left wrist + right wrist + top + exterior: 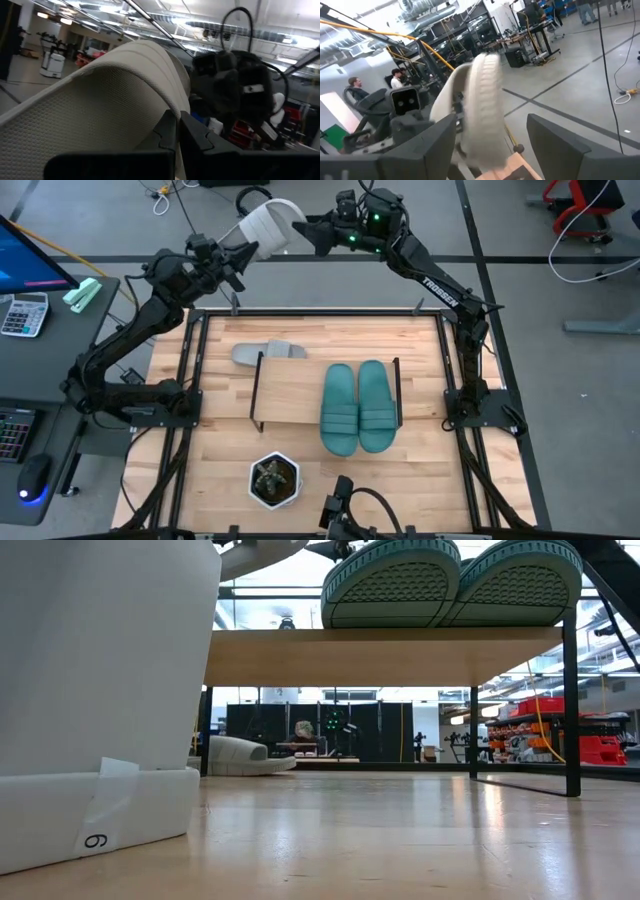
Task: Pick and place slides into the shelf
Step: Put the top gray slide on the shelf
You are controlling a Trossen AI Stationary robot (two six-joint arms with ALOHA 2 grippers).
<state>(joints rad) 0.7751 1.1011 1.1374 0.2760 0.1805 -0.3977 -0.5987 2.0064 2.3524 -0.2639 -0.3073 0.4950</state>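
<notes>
The left gripper (243, 252), clamped on a grey slide (268, 225), lifts it beyond the shelf (290, 395) toward the right gripper (312, 235), spread wide, apparently for a handover

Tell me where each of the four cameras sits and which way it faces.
High: overhead, straight down on the shelf, both arms in frame.
Low: tabletop level, looking under the shelf at the teal slides; arms only partly visible.
Left wrist: past the left gripper, fingers shut on the grey slide.
Right wrist: between the right gripper's open fingers at that slide.
Shared: both wrist views show the held grey slide; high and low share the teal pair.
</notes>
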